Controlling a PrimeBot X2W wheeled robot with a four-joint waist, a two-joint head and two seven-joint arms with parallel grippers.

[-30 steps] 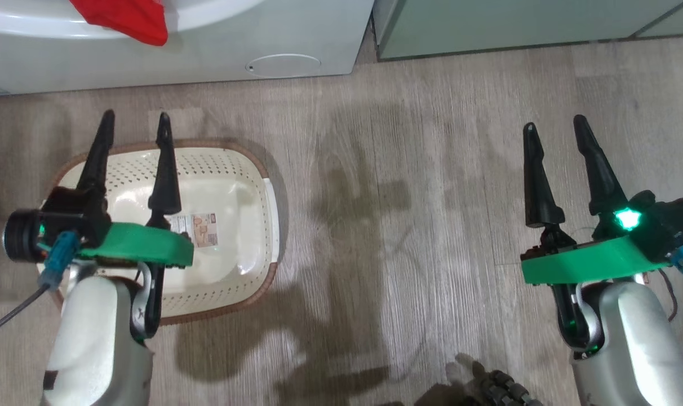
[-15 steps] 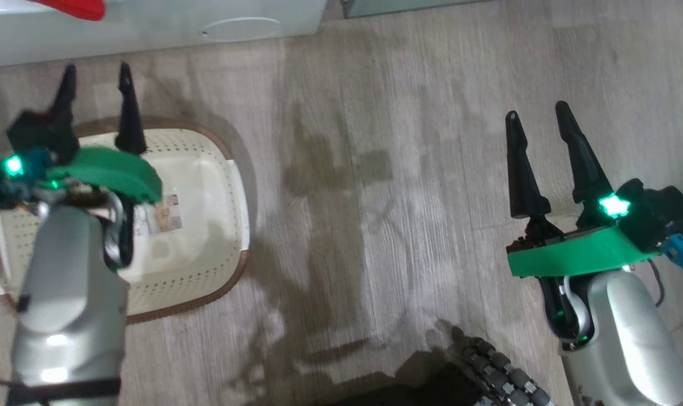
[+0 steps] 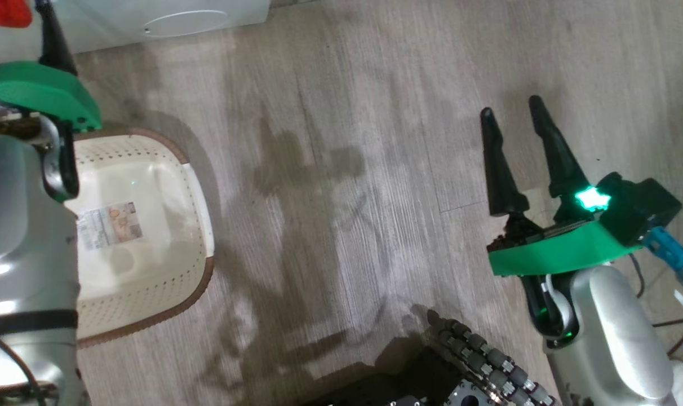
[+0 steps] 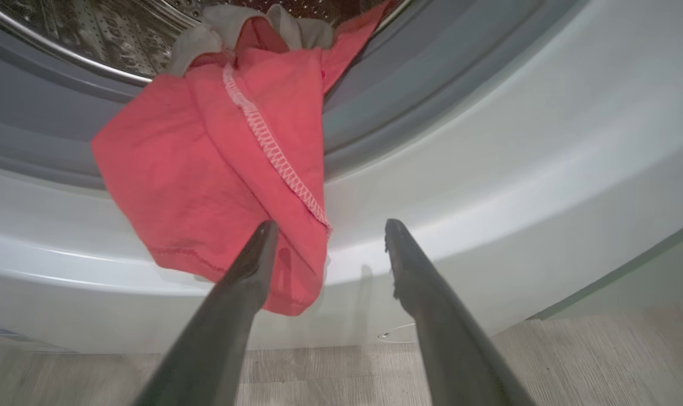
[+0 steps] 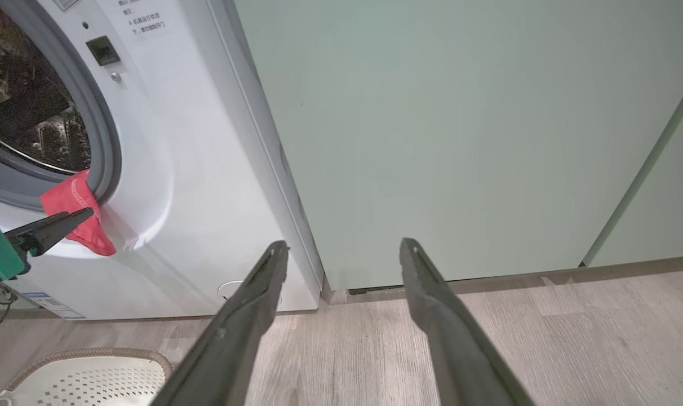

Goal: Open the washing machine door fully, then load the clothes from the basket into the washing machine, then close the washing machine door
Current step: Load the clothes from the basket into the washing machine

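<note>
Right gripper (image 3: 511,107): fingers apart, gripping nothing, over the wood floor (image 3: 347,113). Basket (image 3: 167,148) on floor by left arm. Left gripper (image 4: 330,225): fingers apart, one tip right at the clothes (image 4: 206,169), which hang out of the washing machine (image 4: 488,141) drum (image 4: 93,28) over the grey gasket (image 4: 37,124).

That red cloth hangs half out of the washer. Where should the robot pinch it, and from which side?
Probably the loose lower fold of the red cloth, which droops over the grey seal and down the white front of the washer. Come from below and in front: that edge hangs free there, and the open left gripper points forward at it.
</note>
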